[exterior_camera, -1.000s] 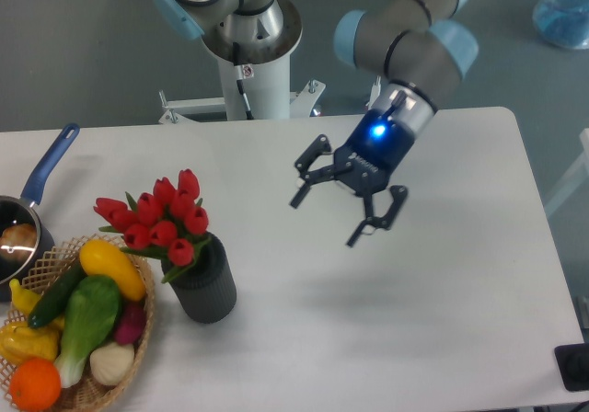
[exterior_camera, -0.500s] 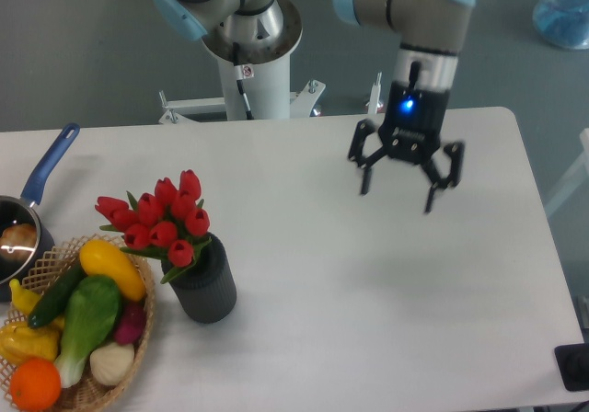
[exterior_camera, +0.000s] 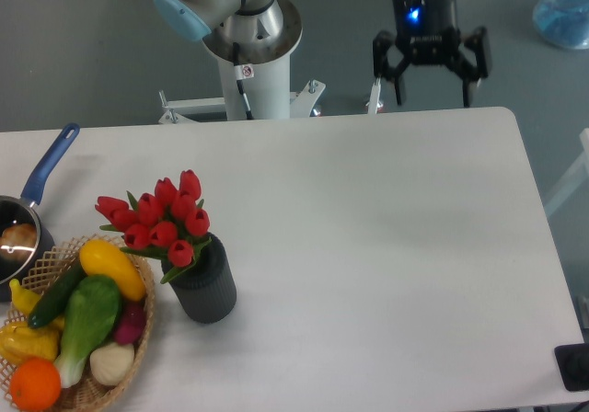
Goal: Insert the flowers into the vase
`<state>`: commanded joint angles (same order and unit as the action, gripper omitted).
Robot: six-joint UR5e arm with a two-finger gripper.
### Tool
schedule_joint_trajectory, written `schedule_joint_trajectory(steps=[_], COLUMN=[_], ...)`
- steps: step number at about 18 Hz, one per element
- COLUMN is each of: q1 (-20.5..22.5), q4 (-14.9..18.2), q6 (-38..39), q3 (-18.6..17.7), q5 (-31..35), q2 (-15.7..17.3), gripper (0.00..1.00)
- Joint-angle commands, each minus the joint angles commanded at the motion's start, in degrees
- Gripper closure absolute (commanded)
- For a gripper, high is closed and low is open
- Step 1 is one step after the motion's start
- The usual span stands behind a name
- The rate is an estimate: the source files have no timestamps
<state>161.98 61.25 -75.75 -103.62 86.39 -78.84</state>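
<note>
In the single fixed camera view we see the gripper (exterior_camera: 431, 83) at the top of the frame, right of centre, hanging over the far edge of the white table (exterior_camera: 386, 246) with its two fingers spread wide and nothing between them; a blue light glows on its body. Well apart from it, in the lower left of the frame, the dark grey ribbed vase (exterior_camera: 206, 286) stands upright on the table, and the red tulips (exterior_camera: 158, 217) sit in its mouth, their buds leaning up and to the left while green leaves spill over the rim. Just beside the vase on its left we find a wicker basket (exterior_camera: 136, 338) at the bottom left corner, holding a yellow squash (exterior_camera: 110, 267), a green vegetable (exterior_camera: 90, 320), an orange (exterior_camera: 35, 383) and a pale garlic bulb (exterior_camera: 111, 363). At the left edge, above the basket, a saucepan (exterior_camera: 17, 237) with a blue handle (exterior_camera: 50, 161) rests on the table. The robot's white base column (exterior_camera: 254, 67) rises at the upper centre of the frame, behind the table.
</note>
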Motion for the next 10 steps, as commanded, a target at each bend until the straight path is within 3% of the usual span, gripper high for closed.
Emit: schedule_joint_trajectory(steps=[5, 10], q1=[0.3, 0.3], q4=[3.7, 4.1], q6=[-10.4, -10.5], q3=[-0.2, -0.2], q5=[4.8, 4.7], q2=[0.9, 0.9], gripper=[0.0, 0.0])
